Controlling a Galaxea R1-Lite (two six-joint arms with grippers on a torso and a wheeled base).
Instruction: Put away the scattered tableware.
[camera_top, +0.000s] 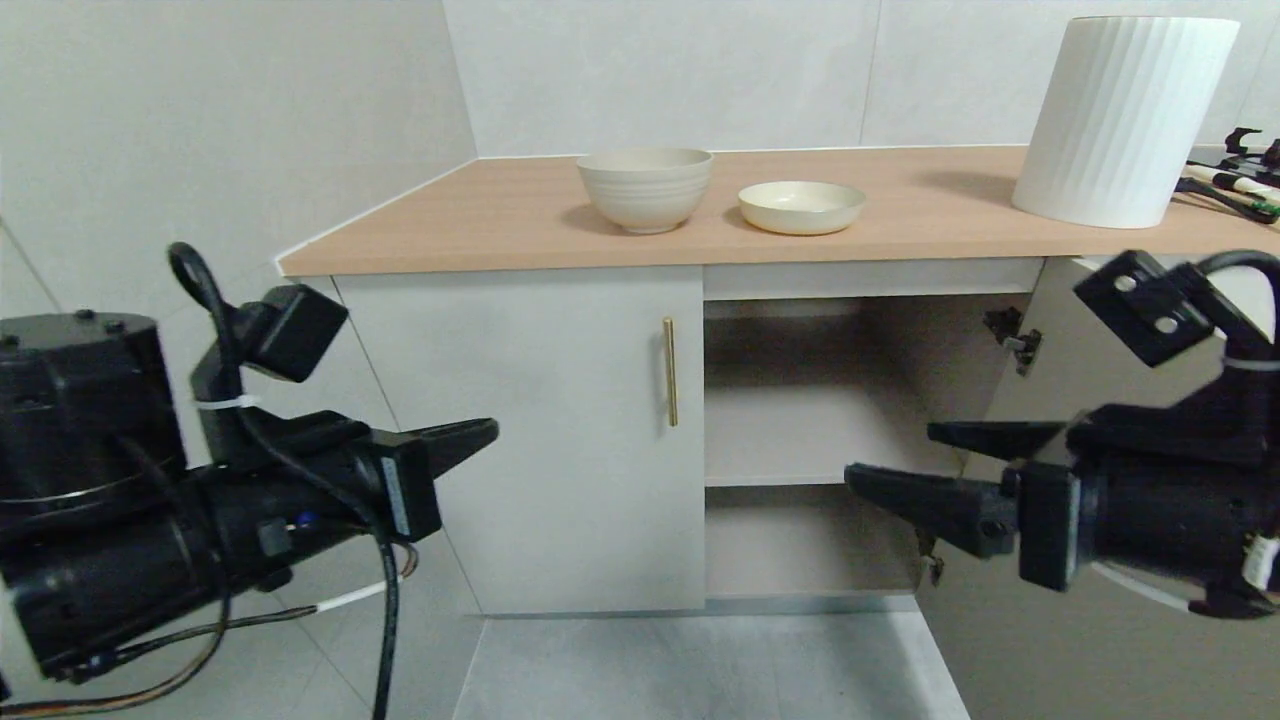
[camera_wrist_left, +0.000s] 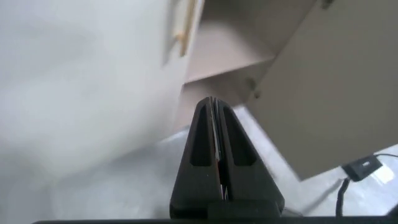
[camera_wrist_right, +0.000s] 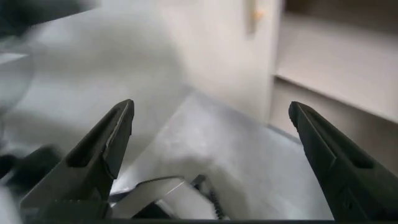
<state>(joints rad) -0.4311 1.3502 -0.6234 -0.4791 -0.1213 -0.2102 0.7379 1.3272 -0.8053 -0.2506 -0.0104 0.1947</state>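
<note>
A deep off-white bowl (camera_top: 645, 188) with a ribbed outer wall stands upright on the light wooden desk (camera_top: 480, 220), near its front edge, and at the bowl's 3 o'clock, just beside it but not touching, a shallow cream dish (camera_top: 802, 206) rests flat, mouth up.

Right cabinet bay (camera_top: 800, 345) stands open to the front, a shelf (camera_top: 800, 435) dividing it into upper and lower spaces. Closed left door (camera_top: 540, 440) blocks the other side; swung-out right door (camera_top: 1010, 655) flanks the opening.
</note>
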